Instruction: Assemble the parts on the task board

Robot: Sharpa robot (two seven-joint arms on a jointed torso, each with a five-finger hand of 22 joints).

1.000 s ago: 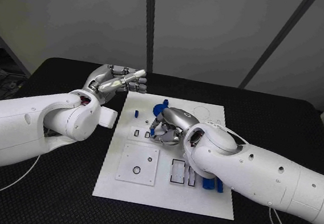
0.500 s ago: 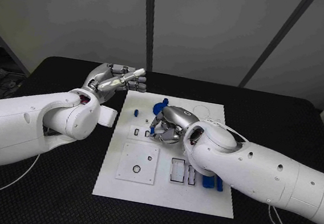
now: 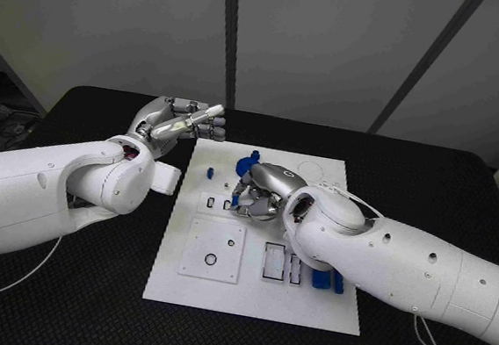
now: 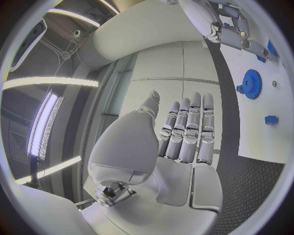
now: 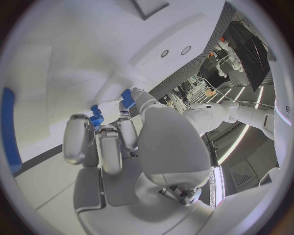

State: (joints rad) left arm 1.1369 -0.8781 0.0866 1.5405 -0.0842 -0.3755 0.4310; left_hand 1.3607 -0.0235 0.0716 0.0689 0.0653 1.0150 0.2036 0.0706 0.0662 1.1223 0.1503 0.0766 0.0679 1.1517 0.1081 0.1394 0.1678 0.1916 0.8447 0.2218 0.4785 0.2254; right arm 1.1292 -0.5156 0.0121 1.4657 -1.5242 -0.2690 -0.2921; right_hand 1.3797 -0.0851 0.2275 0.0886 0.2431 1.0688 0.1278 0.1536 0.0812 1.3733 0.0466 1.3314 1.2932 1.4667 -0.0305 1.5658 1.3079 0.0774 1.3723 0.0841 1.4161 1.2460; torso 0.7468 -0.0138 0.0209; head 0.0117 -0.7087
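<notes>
Over task board (image 3: 254, 302), right hand (image 3: 259, 194) pinching blue part (image 5: 96, 115), no legible writing.

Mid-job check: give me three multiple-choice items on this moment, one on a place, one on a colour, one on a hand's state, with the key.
1. Where is the right hand?
A. Over the task board
B. Off the table
C. On the black mat beside the board

2. What colour is the gear lying on the board?
A. Red
B. Blue
C. Green

3. What is the left hand doing?
A. Gripping the gear
B. Pressing on the board
C. Holding nothing, fingers straight

Key: 1 A, the head view shows it above the board's middle. 2 B, the left wrist view shows a blue gear. 3 C, its palm is bare in the left wrist view.
</notes>
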